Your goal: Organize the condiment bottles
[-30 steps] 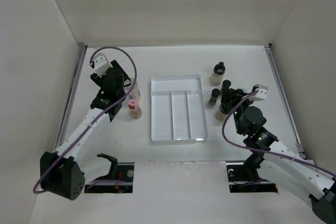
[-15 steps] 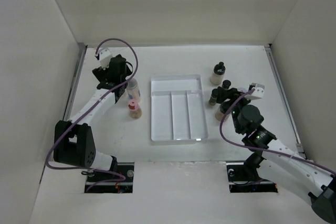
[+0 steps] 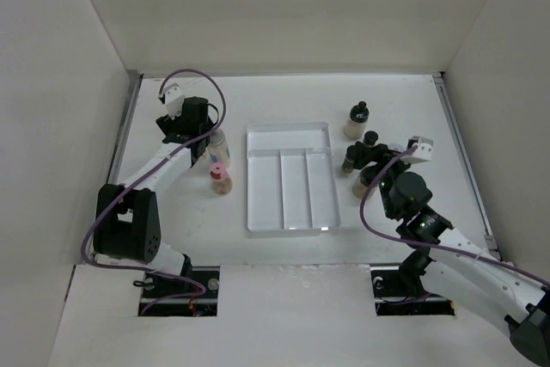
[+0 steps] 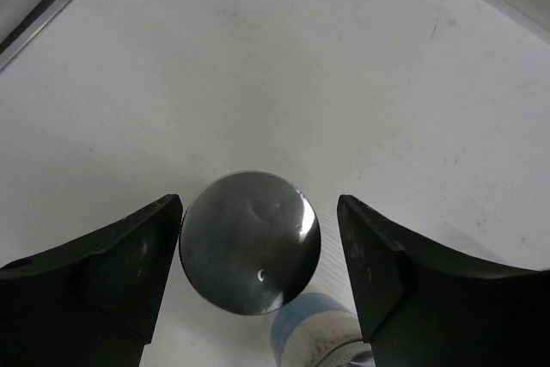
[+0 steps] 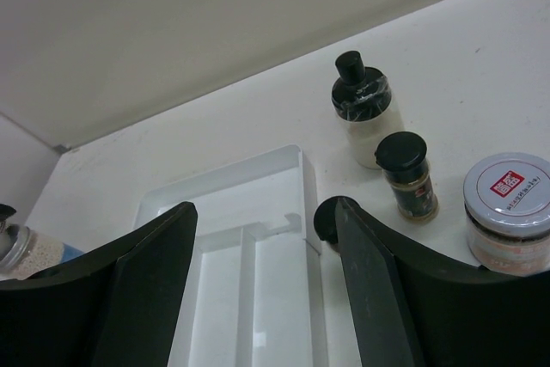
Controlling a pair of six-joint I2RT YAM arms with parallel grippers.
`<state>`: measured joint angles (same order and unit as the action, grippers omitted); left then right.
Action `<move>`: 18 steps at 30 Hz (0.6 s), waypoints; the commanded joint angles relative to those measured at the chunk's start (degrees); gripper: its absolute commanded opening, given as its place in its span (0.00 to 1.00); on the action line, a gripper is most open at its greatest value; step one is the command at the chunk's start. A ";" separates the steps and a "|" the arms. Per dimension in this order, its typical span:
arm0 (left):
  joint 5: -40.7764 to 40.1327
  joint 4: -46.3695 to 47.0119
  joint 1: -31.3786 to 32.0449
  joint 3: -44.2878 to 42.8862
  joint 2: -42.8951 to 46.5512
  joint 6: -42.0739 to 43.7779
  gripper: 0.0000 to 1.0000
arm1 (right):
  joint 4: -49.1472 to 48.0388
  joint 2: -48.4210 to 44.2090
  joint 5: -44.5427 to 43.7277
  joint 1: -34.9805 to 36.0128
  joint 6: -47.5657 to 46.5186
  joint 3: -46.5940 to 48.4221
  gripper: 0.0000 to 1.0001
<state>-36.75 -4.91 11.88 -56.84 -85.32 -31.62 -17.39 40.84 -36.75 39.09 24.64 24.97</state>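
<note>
In the left wrist view my open left gripper (image 4: 259, 208) straddles the round silver lid (image 4: 249, 241) of an upright bottle; the left finger (image 4: 129, 264) is close to it, the right one apart. A second bottle with a blue label (image 4: 314, 328) stands just in front of it, to the right. From above, my left gripper (image 3: 204, 137) hangs over these bottles (image 3: 219, 148), with a small jar (image 3: 222, 182) in front. My right gripper (image 5: 265, 208) is open and empty over the tray's right edge. Beside it stand a cream black-capped bottle (image 5: 365, 113), a small dark bottle (image 5: 408, 174) and a wide jar (image 5: 507, 204).
The flat white divided tray (image 3: 258, 212) lies mid-table between the arms, with nothing in it (image 5: 215, 204). Another black cap (image 5: 325, 219) shows partly behind my right finger. White walls enclose the table on the left, back and right.
My left arm has brought its gripper down over the silver-lidded bottle. My right gripper shifted slightly left, then held still.
</note>
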 commanded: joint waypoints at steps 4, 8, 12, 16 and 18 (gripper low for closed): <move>1.68 3.85 -1.90 3.49 0.41 -1.96 0.61 | -1.60 -1.12 0.72 0.59 -0.30 2.45 0.72; 1.25 4.90 -1.91 3.49 3.39 -2.05 0.42 | -1.60 -0.24 0.72 0.59 -0.30 2.71 0.72; 0.46 7.01 0.02 1.74 8.40 -1.35 0.38 | -1.69 0.12 0.72 0.59 -0.21 2.71 0.72; -2.27 8.94 2.74 -2.82 12.80 1.99 0.38 | -1.77 0.21 0.72 0.59 -0.30 2.71 0.72; -2.18 10.35 4.59 -5.81 13.34 4.18 0.38 | -1.77 0.21 0.72 0.59 -0.30 2.80 0.72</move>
<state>-36.64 -3.62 14.41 -55.42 -76.51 -30.74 -17.37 41.01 -36.60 39.09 24.64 25.02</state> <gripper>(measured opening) 0.581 0.721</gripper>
